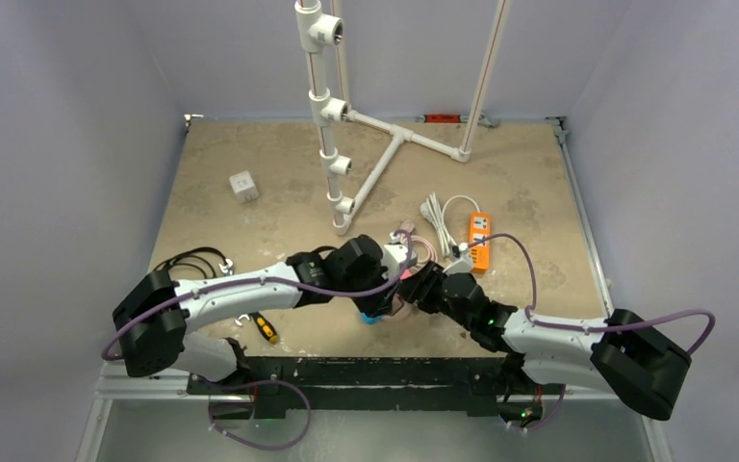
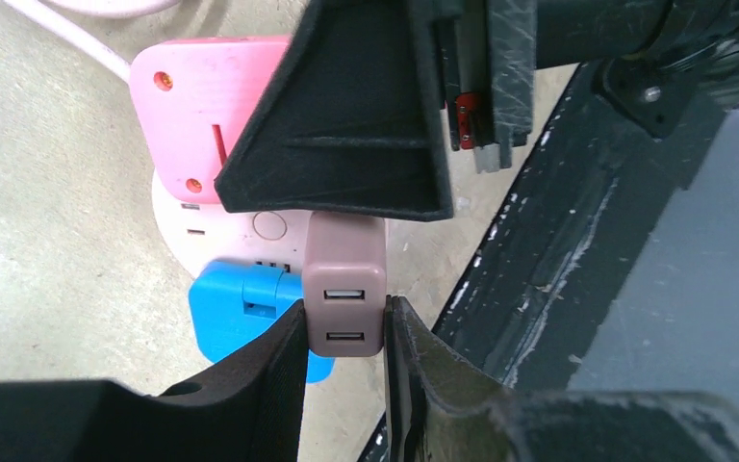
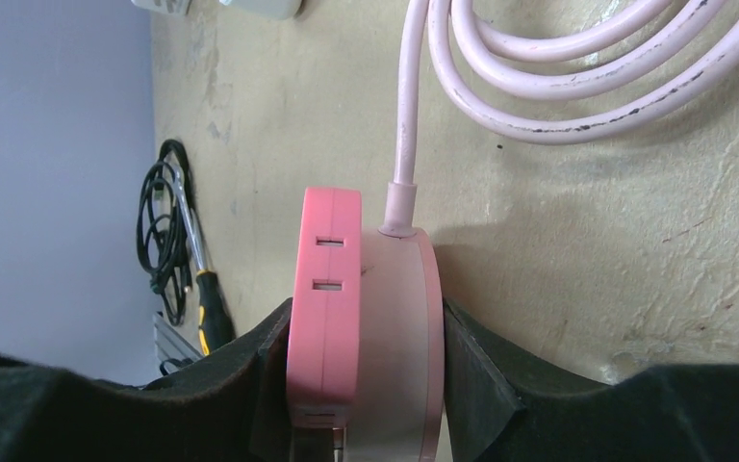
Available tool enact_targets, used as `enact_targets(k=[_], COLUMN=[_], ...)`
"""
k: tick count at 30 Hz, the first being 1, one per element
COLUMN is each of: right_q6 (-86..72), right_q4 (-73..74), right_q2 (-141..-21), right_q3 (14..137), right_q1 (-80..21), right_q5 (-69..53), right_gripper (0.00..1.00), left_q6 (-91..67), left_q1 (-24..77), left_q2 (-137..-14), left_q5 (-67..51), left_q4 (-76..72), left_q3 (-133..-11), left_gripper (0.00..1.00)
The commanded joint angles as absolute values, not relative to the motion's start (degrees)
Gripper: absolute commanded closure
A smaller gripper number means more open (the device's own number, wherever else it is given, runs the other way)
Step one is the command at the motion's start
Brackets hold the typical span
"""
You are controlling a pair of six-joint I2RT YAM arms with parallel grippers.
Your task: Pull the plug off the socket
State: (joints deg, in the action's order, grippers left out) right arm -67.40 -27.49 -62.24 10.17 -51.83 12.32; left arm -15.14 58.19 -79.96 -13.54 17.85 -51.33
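Near the table's [image 1: 279,207] front edge, the right gripper [image 3: 366,361] clamps the pink socket [image 3: 390,308] to brace it — while the left gripper [image 2: 346,332] pinches the plug [image 2: 345,274], seemingly seated in it, for pulling.

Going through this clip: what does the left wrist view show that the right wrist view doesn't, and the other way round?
Only the left wrist view: the left hand closed on a brownish plug with two USB ports, a blue plug beside it, and a dark rail.

Only the right wrist view: the right hand clamping the pink socket edge-on, the coiled pink cord, a screwdriver and a black cable bundle.

Both: the pink socket and the tan table.
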Motion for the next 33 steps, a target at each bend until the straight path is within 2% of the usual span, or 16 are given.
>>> enact_targets(k=[1, 9, 15, 19, 25, 27, 30, 33], right_q6=[-62.7, -62.8, -62.8, -61.8, -62.0, -62.1, -62.2, -62.3], right_q4=[-20.2, -20.3, -20.6, -20.8, -22.3, -22.3, -22.1, -22.8], right_q2=[-63.1, -63.9, -63.4, -63.9, -64.7, -64.8, -65.2, -65.9], right_q3=[9.5, 9.9, 9.3, 9.6, 9.1, 9.1, 9.3, 9.4], right_q1=[-52.1, -52.1, -52.1, -52.1, -52.1, -52.0, -52.1, -52.1], right_q5=[13.2, 12.8, 12.1, 10.8, 10.4, 10.5, 11.1, 11.1], right_gripper=[1.00, 1.00, 1.00, 1.00, 1.00, 1.00, 1.00, 1.00], left_q6=[-11.3, -10.5, -10.3, -9.3, -8.3, -7.3, -5.0, -4.9], left_q1=[65.6, 67.6, 59.6, 55.7, 55.6, 56.9, 64.3, 67.6], left_q2=[-77.7, -78.5, -76.8, -75.8, -75.3, -75.6, -76.8, -78.9], left_q5=[2.7, 8.1, -8.4, -13.7, -11.8, -7.0, 5.4, 7.9], left_q4=[17.7, 19.6, 18.9, 19.9, 18.7, 19.5, 22.1, 23.7], left_q3=[-56.8, -57.6, -58.2, -58.4, -56.4, -56.5, -57.7, -58.2], left_gripper=[1.00, 1.00, 1.00, 1.00, 1.00, 1.00, 1.00, 1.00])
